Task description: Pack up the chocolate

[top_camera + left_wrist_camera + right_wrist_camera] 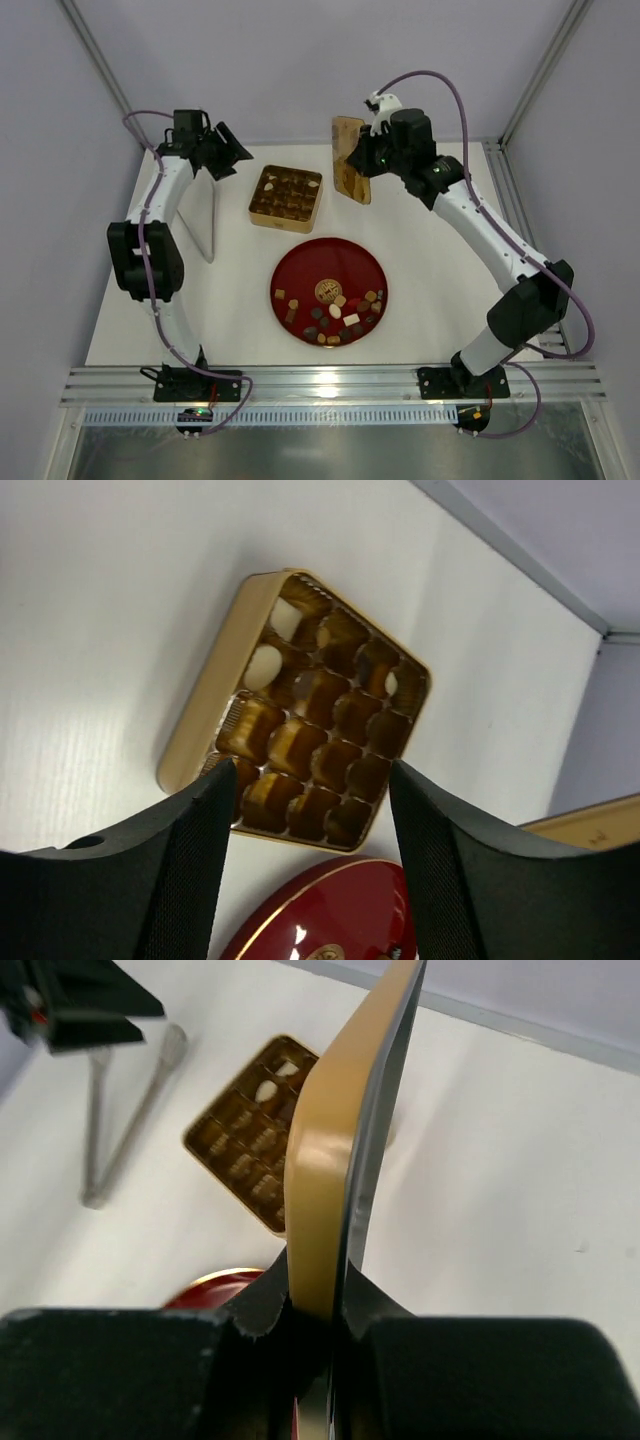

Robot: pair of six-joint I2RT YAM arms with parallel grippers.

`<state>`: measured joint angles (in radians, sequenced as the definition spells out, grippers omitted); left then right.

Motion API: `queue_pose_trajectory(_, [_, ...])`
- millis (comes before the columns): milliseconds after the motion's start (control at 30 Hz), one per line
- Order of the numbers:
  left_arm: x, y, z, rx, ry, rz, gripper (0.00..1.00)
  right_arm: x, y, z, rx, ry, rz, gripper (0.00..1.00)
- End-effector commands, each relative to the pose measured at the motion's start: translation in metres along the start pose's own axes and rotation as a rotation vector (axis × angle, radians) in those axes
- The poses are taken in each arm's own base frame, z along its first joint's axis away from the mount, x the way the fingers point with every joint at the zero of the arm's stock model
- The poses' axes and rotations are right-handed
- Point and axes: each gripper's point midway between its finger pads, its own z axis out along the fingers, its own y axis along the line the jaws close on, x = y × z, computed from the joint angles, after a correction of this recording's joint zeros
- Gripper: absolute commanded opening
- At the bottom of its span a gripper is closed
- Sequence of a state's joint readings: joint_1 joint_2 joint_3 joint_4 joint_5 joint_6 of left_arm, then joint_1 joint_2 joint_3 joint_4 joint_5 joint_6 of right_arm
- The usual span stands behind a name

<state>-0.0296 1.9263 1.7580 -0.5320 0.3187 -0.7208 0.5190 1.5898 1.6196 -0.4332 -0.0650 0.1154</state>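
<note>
The chocolate (335,310) lies as several small brown and cream pieces on the near half of a round dark-red plate (300,265). A few cream pieces (265,665) sit in cells of the open square gold tin (285,197), which also shows in the middle of the left wrist view (200,730). My left gripper (232,155) hangs open and empty above the table, left of the tin (305,880). My right gripper (365,158) is shut on the gold lid (350,165), held on edge just right of the tin (345,1140).
Metal tongs (205,215) lie on the white table left of the tin, also seen in the right wrist view (120,1130). The plate (340,920) sits just in front of the tin. Frame posts and a rail border the table.
</note>
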Motion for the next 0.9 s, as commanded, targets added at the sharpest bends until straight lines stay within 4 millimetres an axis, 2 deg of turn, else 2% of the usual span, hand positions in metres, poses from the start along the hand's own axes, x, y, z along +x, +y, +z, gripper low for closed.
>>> queue_pose_trajectory(0, [-0.001,0.038,0.013,-0.144,0.009,0.079,0.61,-0.032,0.04,0.011,-0.361,-0.083,0.275,0.04])
queue_pose_trajectory(67, [0.001,0.052,0.019,-0.186,0.011,0.08,0.57,-0.041,0.043,0.018,-0.445,-0.11,0.318,0.04])
queue_pose_trajectory(133, [0.005,0.067,0.027,-0.228,0.028,0.082,0.53,-0.036,0.035,0.034,-0.478,-0.095,0.434,0.04])
queue_pose_trajectory(167, [0.007,0.072,0.03,-0.242,0.036,0.079,0.49,-0.046,0.038,0.035,-0.533,-0.133,0.45,0.04])
queue_pose_trajectory(200, [0.009,0.075,0.032,-0.248,0.042,0.08,0.48,-0.047,0.037,0.039,-0.558,-0.135,0.484,0.04])
queue_pose_trajectory(233, [0.014,0.082,0.038,-0.266,0.058,0.076,0.46,-0.035,0.031,0.055,-0.567,-0.096,0.586,0.04])
queue_pose_trajectory(267, [0.015,0.086,0.04,-0.278,0.06,0.077,0.43,-0.043,0.031,0.057,-0.603,-0.134,0.596,0.04])
queue_pose_trajectory(333, [0.02,0.094,0.047,-0.292,0.078,0.072,0.41,-0.029,0.028,0.075,-0.639,-0.106,0.659,0.04])
queue_pose_trajectory(400, [0.023,0.097,0.05,-0.297,0.087,0.066,0.38,-0.032,0.026,0.082,-0.675,-0.121,0.713,0.04])
queue_pose_trajectory(433, [0.025,0.101,0.054,-0.304,0.094,0.056,0.37,-0.021,0.024,0.094,-0.674,-0.101,0.744,0.04])
queue_pose_trajectory(467, [0.025,0.101,0.055,-0.302,0.096,0.054,0.35,-0.025,0.024,0.095,-0.699,-0.116,0.774,0.04])
queue_pose_trajectory(567, [0.03,0.106,0.061,-0.309,0.105,0.037,0.32,-0.016,0.021,0.111,-0.714,-0.102,0.823,0.04])
queue_pose_trajectory(667, [0.034,0.107,0.065,-0.308,0.113,0.025,0.3,-0.015,0.019,0.119,-0.729,-0.101,0.86,0.04])
queue_pose_trajectory(800, [0.04,0.108,0.073,-0.297,0.114,0.007,0.28,-0.002,0.015,0.136,-0.739,-0.082,0.92,0.04])
queue_pose_trajectory(867, [0.045,0.111,0.076,-0.301,0.124,0.003,0.27,-0.002,0.015,0.138,-0.754,-0.089,0.931,0.04])
